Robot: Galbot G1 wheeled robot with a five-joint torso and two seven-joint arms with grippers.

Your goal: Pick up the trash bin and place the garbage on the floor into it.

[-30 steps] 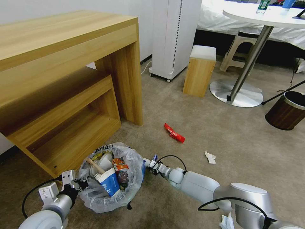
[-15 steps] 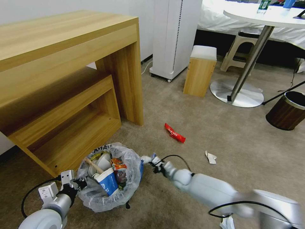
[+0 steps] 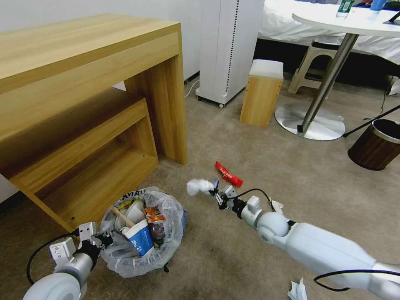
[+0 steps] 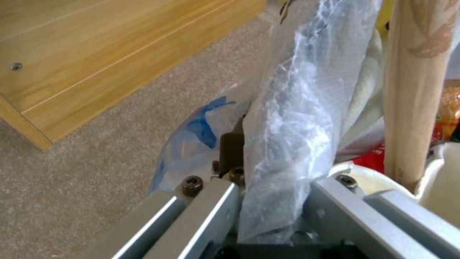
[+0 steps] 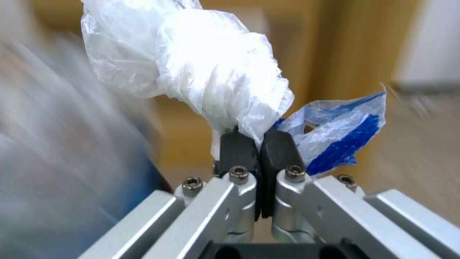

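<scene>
Beige carpet floor (image 3: 258,166) (wooden desk (image 3: 83,83) beside) holds red wrapper (image 3: 228,174).

You have the beige carpet floor (image 3: 250,141) carrying nearly everything here. The trash bin (image 3: 143,233) hangs above it just in front of the wooden shelf unit (image 3: 83,125), its rim in your left gripper. A red wrapper (image 3: 228,173) lies flat out in the open, well apart from the bin. A paper scrap (image 3: 276,205) lies a little past it, and another white scrap (image 3: 298,290) sits at your lower edge. A wooden stool (image 3: 261,92), the round base (image 3: 310,121) of the white surface and a brown bin (image 3: 376,144) rest farther off.
</scene>
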